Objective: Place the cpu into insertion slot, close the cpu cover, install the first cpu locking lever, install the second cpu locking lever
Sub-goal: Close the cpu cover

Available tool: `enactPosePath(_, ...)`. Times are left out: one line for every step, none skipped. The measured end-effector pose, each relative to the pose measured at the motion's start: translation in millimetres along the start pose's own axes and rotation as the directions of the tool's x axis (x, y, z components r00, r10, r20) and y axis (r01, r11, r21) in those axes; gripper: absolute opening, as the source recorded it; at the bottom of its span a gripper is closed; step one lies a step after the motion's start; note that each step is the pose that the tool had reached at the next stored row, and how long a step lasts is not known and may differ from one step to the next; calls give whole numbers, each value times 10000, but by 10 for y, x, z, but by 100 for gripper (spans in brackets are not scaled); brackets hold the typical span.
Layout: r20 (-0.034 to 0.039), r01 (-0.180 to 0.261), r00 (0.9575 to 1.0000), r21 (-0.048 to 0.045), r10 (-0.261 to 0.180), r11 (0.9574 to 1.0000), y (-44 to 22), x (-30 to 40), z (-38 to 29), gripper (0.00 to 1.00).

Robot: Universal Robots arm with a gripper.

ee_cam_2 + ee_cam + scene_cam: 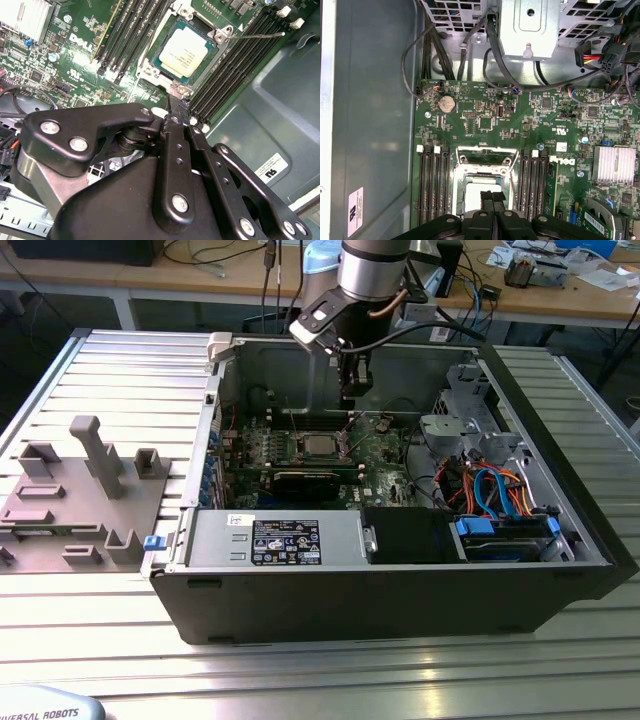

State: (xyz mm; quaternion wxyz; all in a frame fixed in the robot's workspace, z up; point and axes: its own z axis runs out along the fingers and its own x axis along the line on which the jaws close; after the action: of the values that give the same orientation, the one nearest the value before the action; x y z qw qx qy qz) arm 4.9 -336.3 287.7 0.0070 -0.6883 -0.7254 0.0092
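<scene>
Gripper (pixel 493 195) hangs just above the slot (pixel 153 67), jaws together and empty, and we see the cpu (pixel 184 51) seated in it.

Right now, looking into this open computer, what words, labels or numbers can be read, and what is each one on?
White label on the power supply: fine print, too small to read.
Logo on the green motherboard: white brand letters, which I leave unquoted.
White sticker on the case wall: bold mark, too blurred.
cpu: faint etching, unreadable.
Pale object at the exterior view's lower left: brand name, left unquoted.
</scene>
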Motion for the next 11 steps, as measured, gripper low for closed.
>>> enactPosePath(0, 0, 10000, 0, 0, 10000, 2, 0, 0, 11)
enactPosePath(0, -1, 10000, 0, 1, 10000, 3, 0, 1, 11)
enactPosePath(-1, 0, 10000, 0, 0, 10000, 5, 0, 1, 11)
enactPosePath(0, -1, 10000, 0, 1, 10000, 7, 0, 2, 11)
enactPosePath(-1, 0, 10000, -1, 0, 10000, 9, 0, 4, 11)
enactPosePath(-2, -2, 10000, -1, 2, 10000, 9, 0, 6, 11)
enactPosePath(-1, -1, 10000, 0, 1, 10000, 12, -1, 7, 11)
enactPosePath(1, 0, 10000, 0, 0, 10000, 18, -1, 7, 11)
enactPosePath(1, 0, 10000, 1, 0, 10000, 24, -1, 8, 11)
enactPosePath(0, -1, 10000, 0, 1, 10000, 38, -2, 10, 11)
enactPosePath(0, 0, 10000, 0, 0, 10000, 44, -2, 11, 11)
